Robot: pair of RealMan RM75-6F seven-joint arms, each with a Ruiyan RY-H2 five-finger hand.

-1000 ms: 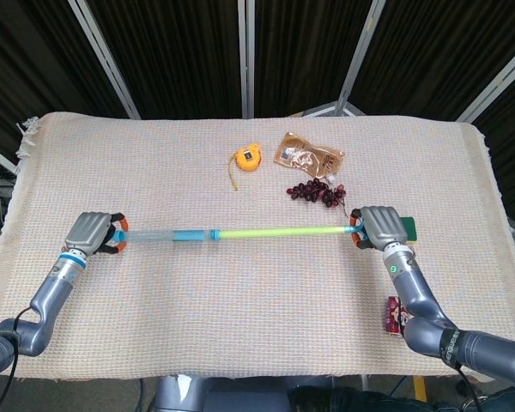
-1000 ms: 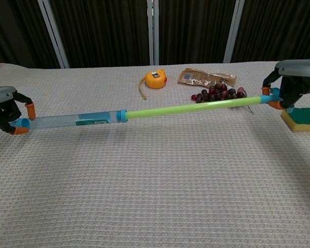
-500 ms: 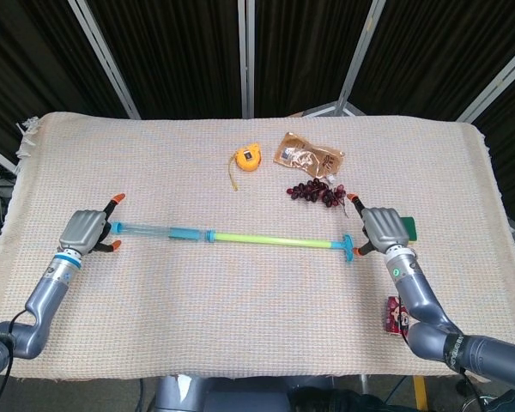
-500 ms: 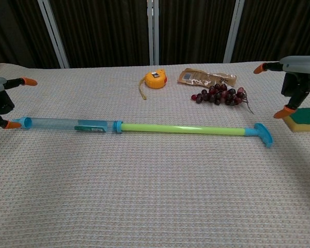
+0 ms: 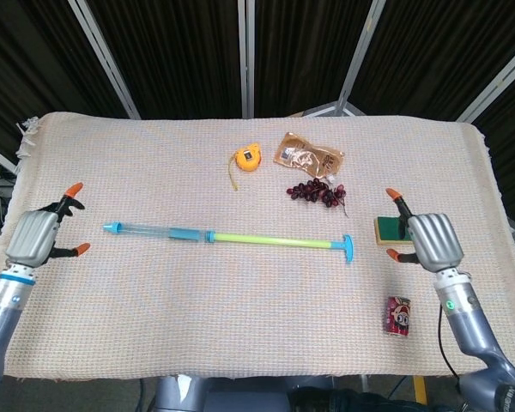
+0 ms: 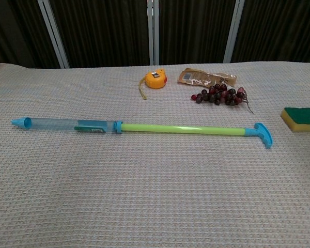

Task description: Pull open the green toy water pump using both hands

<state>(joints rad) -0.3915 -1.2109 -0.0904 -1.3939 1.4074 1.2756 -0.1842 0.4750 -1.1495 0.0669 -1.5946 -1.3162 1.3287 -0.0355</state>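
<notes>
- Soda can, near right of the surface: lying on its side, unchanged.
- Left hand, near left: fingers spread, holding nothing; now drawn back well clear of the pump's nozzle, which it gripped a second ago.
- Right hand, near right: likewise spread and empty, pulled back from the handle end.
- Green toy water pump, mid-surface: lies flat, green rod fully extended, released by both hands. Judged: pull-open done, arms retreating.
- Sponge, right: just beside the right hand.
- Grapes, tape measure, snack packet, far centre: undisturbed.
</notes>
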